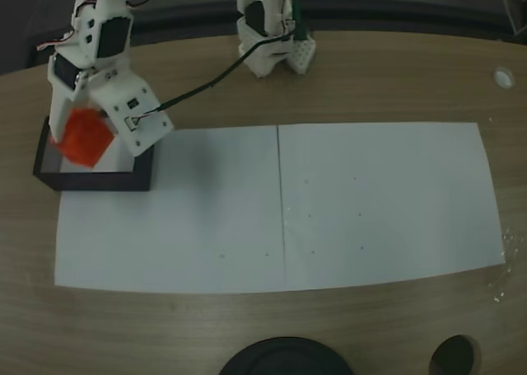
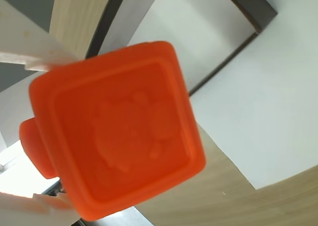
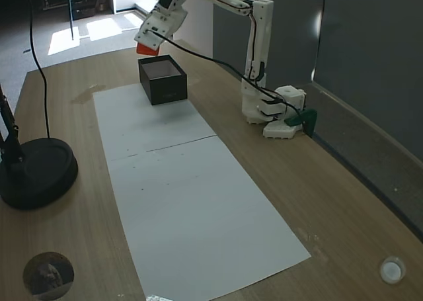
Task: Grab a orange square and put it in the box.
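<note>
Wooden bench (image 1: 247, 325), curved edge. Two white paper sheets (image 1: 280, 206) lie side by side across its middle, meeting at a seam. The box (image 3: 162, 80) sits at the paper's 9 o'clock end in a fixed view. Arm base (image 3: 276, 112) at 12 o'clock. Black round stand base (image 3: 34, 172) at 6 o'clock.

Orange square (image 3: 147, 49) above box (image 3: 163, 89)
</note>
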